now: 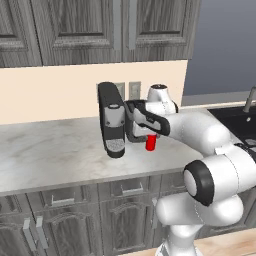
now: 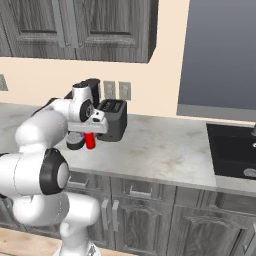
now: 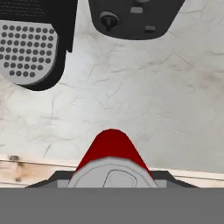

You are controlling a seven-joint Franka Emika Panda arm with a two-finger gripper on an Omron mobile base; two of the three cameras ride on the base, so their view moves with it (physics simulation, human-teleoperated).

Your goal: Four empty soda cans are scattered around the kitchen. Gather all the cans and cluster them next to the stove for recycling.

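My gripper (image 1: 150,137) is shut on the red soda can (image 1: 150,144), gripping it near its silvery top. The can hangs upright at the marble counter (image 1: 55,150), just right of the coffee machine's base. From the right base view the red can (image 2: 90,141) sits under the hand (image 2: 90,135), in front of the toaster. In the hand view the red can (image 3: 111,146) sits between the dark fingertips (image 3: 49,180), silvery lid toward the camera. I cannot tell whether it touches the counter. The stove and the other cans are out of view.
A black coffee machine (image 1: 111,120) stands left of the can, its perforated drip tray (image 3: 28,48) close by. A dark toaster (image 2: 113,120) stands behind the hand. A black sink (image 2: 232,150) lies to the right. Wall cabinets hang above.
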